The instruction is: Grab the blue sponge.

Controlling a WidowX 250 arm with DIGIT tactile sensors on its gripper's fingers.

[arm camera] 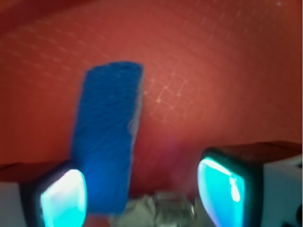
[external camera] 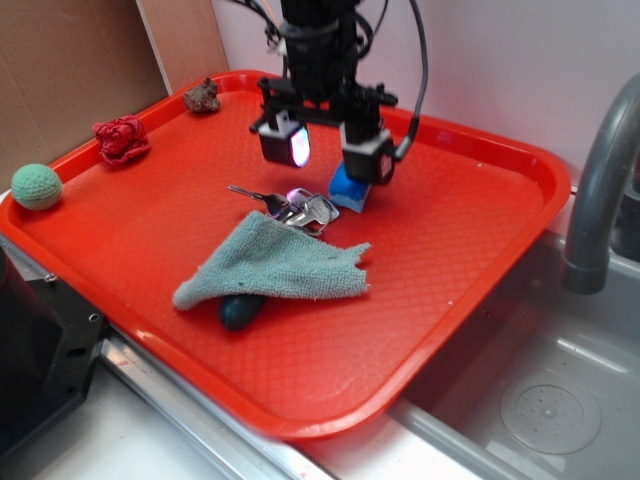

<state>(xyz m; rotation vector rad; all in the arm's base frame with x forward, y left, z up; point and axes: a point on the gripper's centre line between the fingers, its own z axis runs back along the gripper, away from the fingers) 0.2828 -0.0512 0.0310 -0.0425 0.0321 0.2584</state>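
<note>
From the exterior view, my pincer (external camera: 325, 150) hangs spread wide over the red tray (external camera: 480, 270), and the blue sponge (external camera: 349, 188) lies on the tray just under the finger on the picture's right, beside the keys (external camera: 290, 207) and near the teal cloth (external camera: 270, 265). At the wrist, the sponge (arm camera: 109, 142) runs lengthwise close by one lit fingertip (arm camera: 64, 198) — possibly touching, the blur hides it — well clear of the other.
</note>
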